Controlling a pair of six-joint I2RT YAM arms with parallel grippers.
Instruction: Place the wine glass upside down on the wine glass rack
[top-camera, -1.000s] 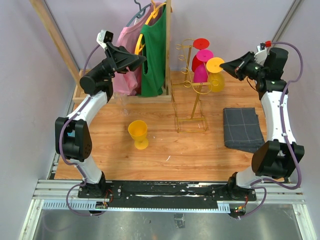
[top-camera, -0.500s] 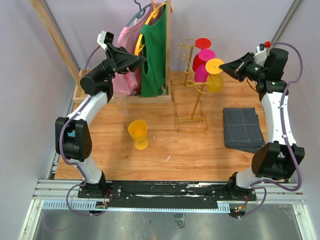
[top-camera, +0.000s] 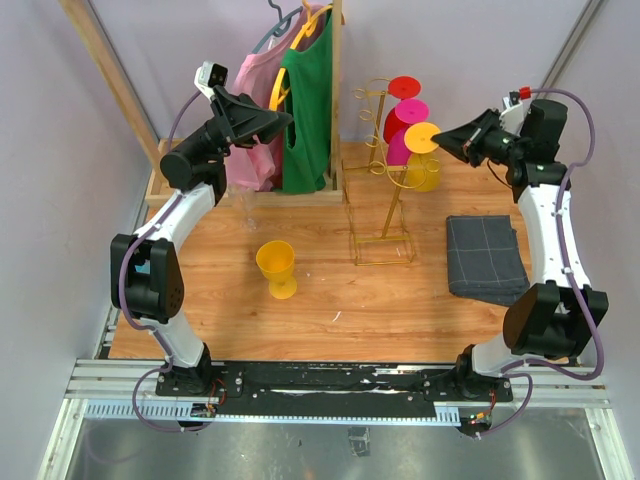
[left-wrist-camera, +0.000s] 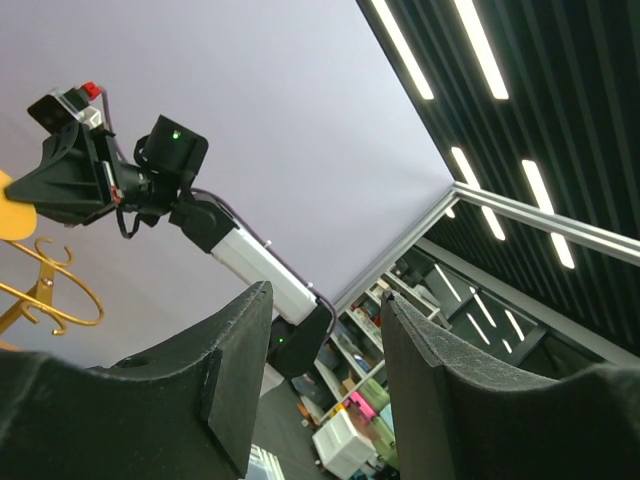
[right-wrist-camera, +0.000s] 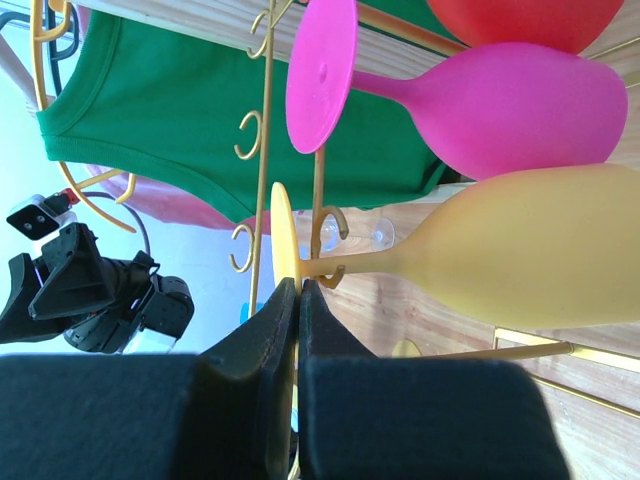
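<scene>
My right gripper (top-camera: 448, 141) is shut on the edge of the flat foot (right-wrist-camera: 283, 235) of a yellow wine glass (right-wrist-camera: 530, 250). The glass hangs upside down at the right side of the gold wine glass rack (top-camera: 385, 205), its bowl (top-camera: 431, 173) below. In the right wrist view its stem lies against a curled gold hook (right-wrist-camera: 330, 222). My left gripper (top-camera: 284, 119) is raised high at the back left near the hanging clothes. It is open with nothing between its fingers (left-wrist-camera: 240, 380).
A red glass (top-camera: 403, 88) and a pink glass (right-wrist-camera: 500, 105) hang upside down on the rack. A second yellow glass (top-camera: 277, 268) stands upright on the table left of the rack. A grey cloth (top-camera: 486, 258) lies at the right. The wooden clothes rack holds a green shirt (top-camera: 308, 110).
My right gripper has carried the yellow glass a little left and down, closer in to the rack's hooks. The left arm has not moved.
</scene>
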